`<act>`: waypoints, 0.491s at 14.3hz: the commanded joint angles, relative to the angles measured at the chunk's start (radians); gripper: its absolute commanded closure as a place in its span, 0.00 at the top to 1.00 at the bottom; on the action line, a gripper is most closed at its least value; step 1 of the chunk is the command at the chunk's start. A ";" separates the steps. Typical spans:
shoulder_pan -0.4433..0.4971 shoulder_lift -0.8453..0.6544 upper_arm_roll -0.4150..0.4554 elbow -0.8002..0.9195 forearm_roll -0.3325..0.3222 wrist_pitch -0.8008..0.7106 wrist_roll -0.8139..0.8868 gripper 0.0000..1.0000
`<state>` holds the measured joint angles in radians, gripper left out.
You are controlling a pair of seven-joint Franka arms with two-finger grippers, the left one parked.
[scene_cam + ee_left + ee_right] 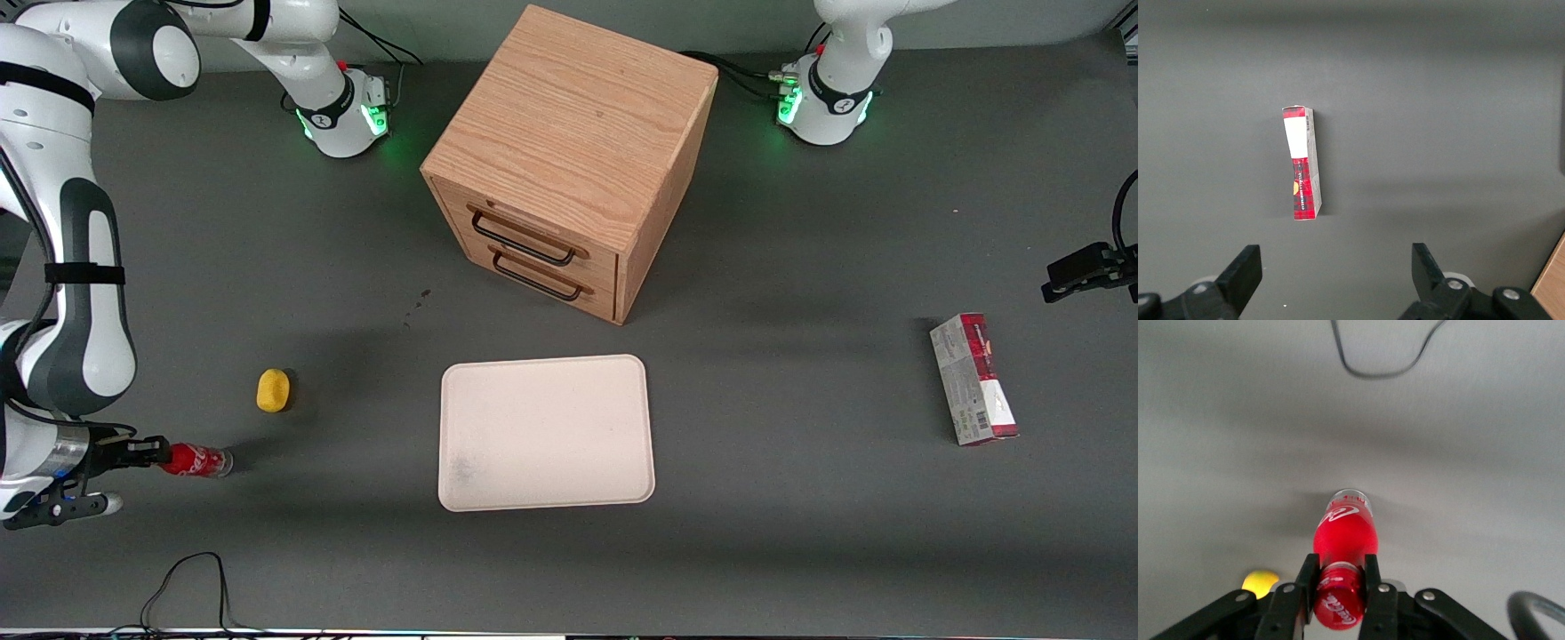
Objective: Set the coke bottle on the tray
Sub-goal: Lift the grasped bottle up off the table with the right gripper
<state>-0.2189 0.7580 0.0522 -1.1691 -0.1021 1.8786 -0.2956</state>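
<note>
The coke bottle [197, 461] is a small red bottle with white script, held above the grey table toward the working arm's end. My gripper [153, 452] is raised at the table edge, shut on the bottle's red cap. In the right wrist view the bottle [1343, 533] points away from the camera, and both fingers [1307, 577] press the cap between them. The cream-white tray [546, 432] lies flat in the table's middle, nearer the front camera than the cabinet, well apart from the bottle.
A yellow rounded lump [274, 390] sits close to the bottle, farther from the front camera. The wooden two-drawer cabinet [569, 160] stands mid-table. A red-and-grey carton [973, 379] lies toward the parked arm's end. A black cable [187, 587] loops at the near edge.
</note>
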 commanded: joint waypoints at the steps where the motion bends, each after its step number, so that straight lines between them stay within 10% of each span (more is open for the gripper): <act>1: 0.007 -0.123 -0.005 -0.001 -0.011 -0.155 0.006 0.00; 7: 0.006 -0.408 -0.008 -0.075 -0.007 -0.424 -0.007 0.00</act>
<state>-0.2189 0.4753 0.0517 -1.1469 -0.1027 1.4837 -0.2961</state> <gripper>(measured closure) 0.687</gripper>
